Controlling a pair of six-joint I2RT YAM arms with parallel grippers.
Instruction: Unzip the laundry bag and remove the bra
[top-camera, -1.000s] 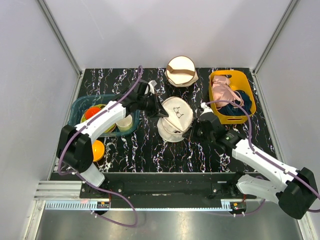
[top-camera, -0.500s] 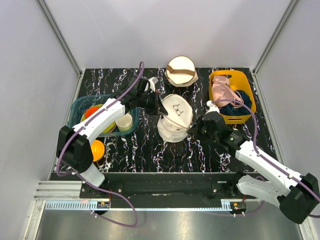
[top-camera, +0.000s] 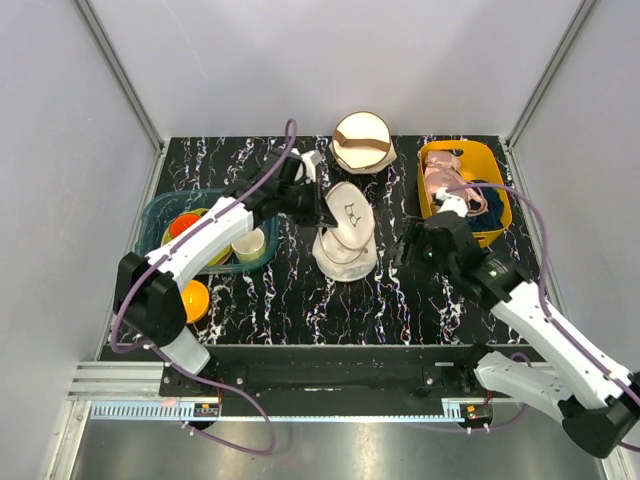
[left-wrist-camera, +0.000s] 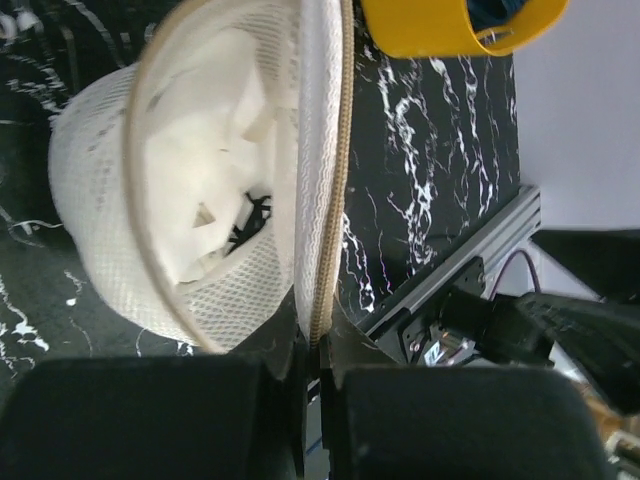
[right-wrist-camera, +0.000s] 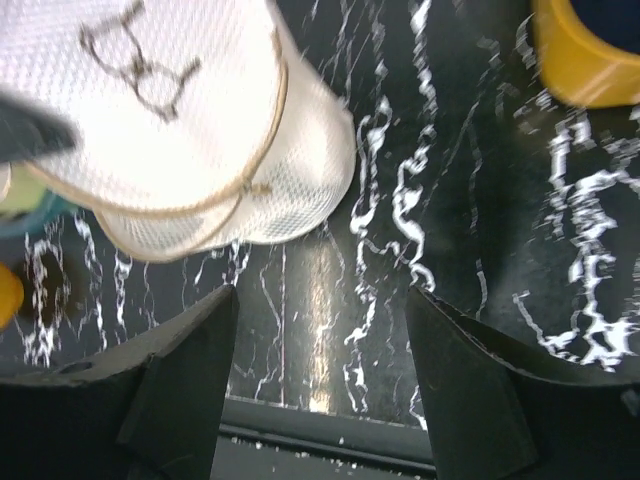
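Note:
The laundry bag (top-camera: 345, 240), a round white mesh clamshell, lies in the middle of the table with its zip undone. Its upper half, the one with the black bra drawing (top-camera: 350, 212), stands tilted up. My left gripper (top-camera: 322, 210) is shut on that half's zipper rim (left-wrist-camera: 325, 200). In the left wrist view the bag gapes, and folded cream-white cloth, the bra (left-wrist-camera: 200, 170), lies inside. My right gripper (top-camera: 408, 248) hangs open just right of the bag, touching nothing. In the right wrist view its fingers (right-wrist-camera: 190, 380) frame bare table below the bag (right-wrist-camera: 180, 130).
A cream round bag with a brown band (top-camera: 362, 142) sits at the back. A yellow basket (top-camera: 497, 200) at the right holds pink and navy garments. A teal bin (top-camera: 160, 215) at the left holds bowls and a cup. An orange bowl (top-camera: 196, 298) lies near the left arm.
My right gripper opened, let go of the bag and drew back to the right. My left gripper raised the upper half more upright, widening the bag's mouth.

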